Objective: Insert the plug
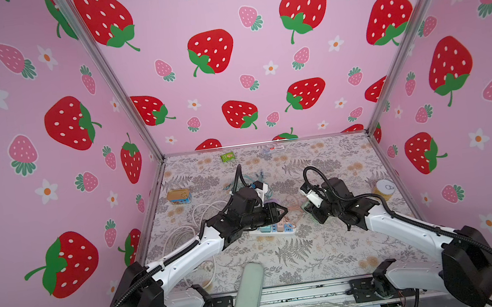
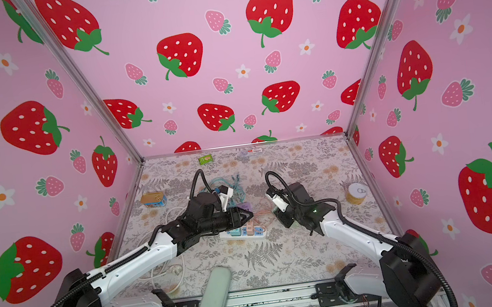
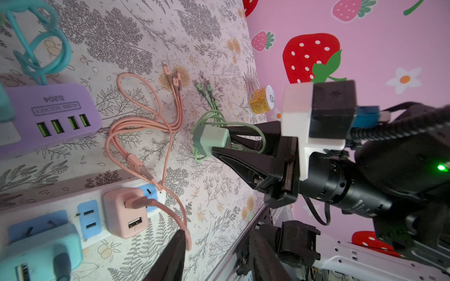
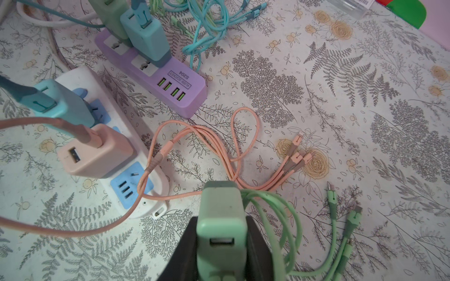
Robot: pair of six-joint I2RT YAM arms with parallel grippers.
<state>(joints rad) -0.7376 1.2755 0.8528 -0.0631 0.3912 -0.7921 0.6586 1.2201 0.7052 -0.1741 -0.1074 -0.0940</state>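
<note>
My right gripper [image 4: 221, 233] is shut on the green plug [image 4: 219, 206], a square USB charger with a green cable trailing from it. It holds the plug a little above the table, to the right of the white power strip [image 4: 73, 75]. In both top views the plug [image 1: 307, 207] [image 2: 275, 211] sits between the two arms. The strip carries a pink charger [image 4: 97, 155] and a teal charger [image 4: 63, 104], and a blue socket [image 4: 131, 185] at its near end shows bare. My left gripper [image 3: 216, 258] is open with nothing between its fingers, beside the pink charger [image 3: 124, 211].
A purple power strip [image 4: 155, 73] lies behind the white one with two chargers in it. Pink cable [image 4: 219, 150] and teal cable [image 4: 207, 36] are looped on the table. A flat tin [image 1: 179, 197], a yellow can [image 1: 385, 189], a green packet [image 1: 228, 156] and a grey-green case [image 1: 249, 291] lie around.
</note>
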